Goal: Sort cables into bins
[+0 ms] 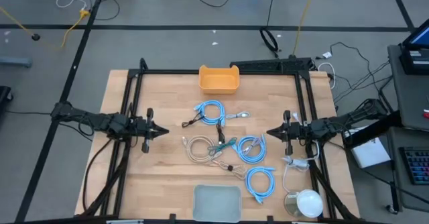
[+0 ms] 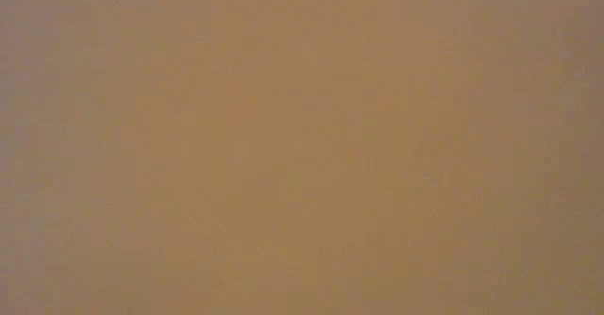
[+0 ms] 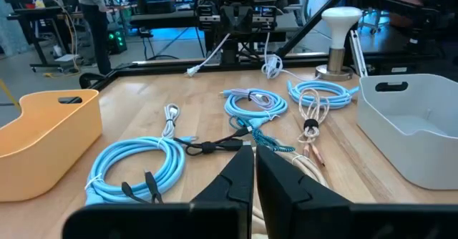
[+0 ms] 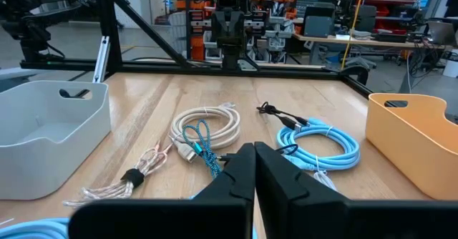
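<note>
Several coiled light-blue cables lie on the wooden table: one point(image 1: 210, 111) toward the far side, one point(image 1: 252, 148) in the middle, one point(image 1: 260, 182) nearer. A beige coil point(image 1: 198, 147) lies left of them, with a short teal and black cable point(image 1: 221, 142) beside it. The orange-yellow bin point(image 1: 218, 80) stands at the far edge and the pale grey bin point(image 1: 216, 202) at the near edge. My left gripper point(image 1: 163, 129) hovers left of the cables, shut. My right gripper point(image 1: 269, 132) hovers right of them, shut. In the wrist views the fingers point(image 3: 254, 160) point(image 4: 254, 160) meet.
A loose white cord with a plug point(image 1: 295, 162) and a round white dome point(image 1: 308, 202) sit near the table's right near corner. Black frame rails point(image 1: 131, 117) run along both sides of the table. The low view shows only a flat brown blur.
</note>
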Controlling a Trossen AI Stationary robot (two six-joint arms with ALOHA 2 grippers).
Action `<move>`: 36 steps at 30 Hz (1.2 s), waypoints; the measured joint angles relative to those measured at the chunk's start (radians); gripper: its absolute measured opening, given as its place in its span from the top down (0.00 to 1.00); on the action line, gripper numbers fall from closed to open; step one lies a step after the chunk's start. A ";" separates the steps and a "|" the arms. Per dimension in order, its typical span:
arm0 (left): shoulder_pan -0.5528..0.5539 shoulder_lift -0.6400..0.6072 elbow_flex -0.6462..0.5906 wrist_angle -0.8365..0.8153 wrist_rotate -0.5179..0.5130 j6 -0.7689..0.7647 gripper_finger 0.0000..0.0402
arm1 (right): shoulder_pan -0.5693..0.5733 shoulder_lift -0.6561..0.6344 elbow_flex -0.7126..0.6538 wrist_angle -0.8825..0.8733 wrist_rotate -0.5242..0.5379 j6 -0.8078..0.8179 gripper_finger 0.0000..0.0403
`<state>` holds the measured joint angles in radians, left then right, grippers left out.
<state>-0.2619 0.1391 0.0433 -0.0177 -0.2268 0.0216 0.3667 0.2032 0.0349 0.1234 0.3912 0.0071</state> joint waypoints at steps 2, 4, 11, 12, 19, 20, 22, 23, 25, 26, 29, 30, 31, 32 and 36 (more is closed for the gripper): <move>0.000 0.000 0.000 0.000 0.000 0.000 0.94 | 0.000 0.000 0.000 0.000 0.000 0.000 1.00; 0.000 0.000 0.000 0.000 0.000 0.000 0.94 | 0.000 0.000 0.000 0.000 0.000 0.000 1.00; 0.000 0.000 0.000 0.000 0.000 0.000 0.94 | 0.000 0.000 0.000 0.000 0.000 0.000 1.00; 0.000 0.000 0.000 0.000 0.000 0.000 0.94 | 0.000 0.000 0.000 0.000 0.000 0.000 1.00; 0.000 0.000 0.000 0.000 0.000 0.000 0.94 | 0.000 0.000 0.000 0.031 -0.003 0.077 1.00; 0.000 0.000 0.000 0.000 0.000 0.000 0.94 | 0.000 0.000 0.000 0.060 -0.001 0.158 1.00; 0.000 0.000 0.000 0.000 0.000 0.000 0.94 | 0.000 0.000 0.000 0.127 0.016 0.417 1.00; 0.000 0.000 0.000 0.000 0.000 0.000 0.94 | 0.000 0.000 0.000 0.160 0.043 0.570 1.00; 0.000 0.000 0.000 0.000 0.000 0.000 0.94 | 0.000 0.000 0.000 0.215 0.127 0.889 1.00; 0.000 0.000 0.000 0.000 0.000 0.000 0.94 | 0.000 0.000 0.000 0.226 0.169 1.033 1.00; 0.000 0.000 0.000 0.000 0.000 0.000 0.94 | 0.000 0.001 0.000 0.249 0.288 1.343 1.00; 0.000 0.000 0.000 0.000 0.000 0.000 0.94 | 0.000 0.000 0.000 0.255 0.333 1.372 1.00; 0.000 0.000 0.000 0.000 0.000 0.000 0.94 | 0.000 0.000 0.000 0.250 0.374 1.372 1.00; 0.000 0.000 0.000 0.000 0.000 0.000 0.94 | -0.001 0.000 0.000 0.237 0.408 1.348 1.00; 0.000 0.000 0.000 0.000 0.000 0.000 0.94 | 0.000 0.000 0.000 0.239 0.497 1.279 1.00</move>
<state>-0.2619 0.1391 0.0433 -0.0181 -0.2268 0.0219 0.3664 0.2036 0.0345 0.3625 0.8881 1.2865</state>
